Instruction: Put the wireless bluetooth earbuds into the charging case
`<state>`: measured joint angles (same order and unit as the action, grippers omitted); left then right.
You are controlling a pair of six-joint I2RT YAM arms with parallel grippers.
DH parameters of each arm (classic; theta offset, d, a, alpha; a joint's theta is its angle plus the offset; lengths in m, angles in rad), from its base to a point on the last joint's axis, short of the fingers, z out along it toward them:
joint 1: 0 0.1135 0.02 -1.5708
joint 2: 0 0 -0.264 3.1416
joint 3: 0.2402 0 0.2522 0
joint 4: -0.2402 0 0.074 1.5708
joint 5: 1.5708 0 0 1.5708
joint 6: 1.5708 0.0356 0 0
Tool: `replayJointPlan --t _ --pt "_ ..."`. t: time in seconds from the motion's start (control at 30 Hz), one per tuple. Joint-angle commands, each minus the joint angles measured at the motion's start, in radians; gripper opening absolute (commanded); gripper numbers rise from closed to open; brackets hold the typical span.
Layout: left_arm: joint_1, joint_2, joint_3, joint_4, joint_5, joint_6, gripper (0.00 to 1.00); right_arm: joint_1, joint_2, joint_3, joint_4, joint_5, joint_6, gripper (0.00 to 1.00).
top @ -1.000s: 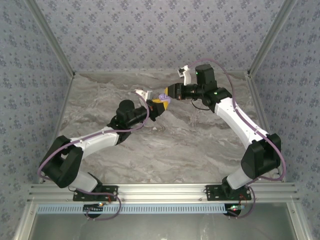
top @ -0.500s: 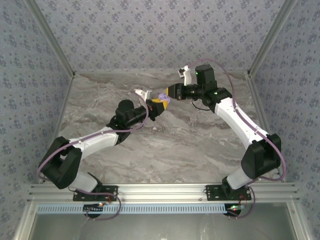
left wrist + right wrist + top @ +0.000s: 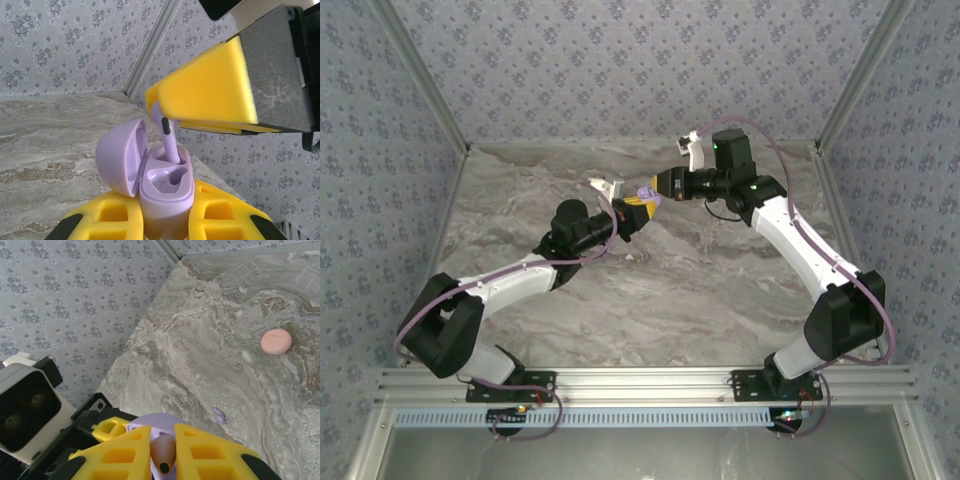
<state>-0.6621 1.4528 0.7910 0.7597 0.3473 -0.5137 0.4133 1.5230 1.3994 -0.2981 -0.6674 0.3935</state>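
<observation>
Case (image 3: 167,187) clamped in left gripper (image 3: 167,220), earbud (image 3: 169,145) pinched by right gripper (image 3: 162,452)

"How many charging cases?"
"One charging case (image 3: 167,192)."
"Earbuds?"
"One earbud (image 3: 170,145) at the case's socket, and one tiny lilac bit (image 3: 219,414) apart from the case."
"Discs?"
"One salmon-pink disc (image 3: 276,341), farther from the case."
"Grippers?"
"Two: left gripper (image 3: 639,209), right gripper (image 3: 657,187)."

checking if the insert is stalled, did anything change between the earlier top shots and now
Nothing visibly changed. The left fingers stay shut on the open lilac charging case, and the right fingers stay shut on the earbud, its stem at the case's socket.
</observation>
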Motion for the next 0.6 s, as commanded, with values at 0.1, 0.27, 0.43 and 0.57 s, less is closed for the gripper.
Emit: replayJointPlan --t 0.1,0.27,0.43,0.57 --pt "0.0 -0.048 0.017 0.072 0.007 0.046 0.12 0.007 -0.032 0.012 -0.082 -0.036 -0.044 0.16" --pt "-0.001 -0.05 0.018 0.064 0.022 0.065 0.12 0.007 -0.035 0.009 -0.088 -0.041 -0.047 0.17" --pt "-0.001 -0.049 0.023 0.064 0.046 0.073 0.12 0.008 -0.034 0.016 -0.112 -0.039 -0.064 0.22" --pt "-0.002 -0.048 0.029 0.049 0.06 0.086 0.13 0.008 -0.036 0.024 -0.13 -0.011 -0.072 0.31"
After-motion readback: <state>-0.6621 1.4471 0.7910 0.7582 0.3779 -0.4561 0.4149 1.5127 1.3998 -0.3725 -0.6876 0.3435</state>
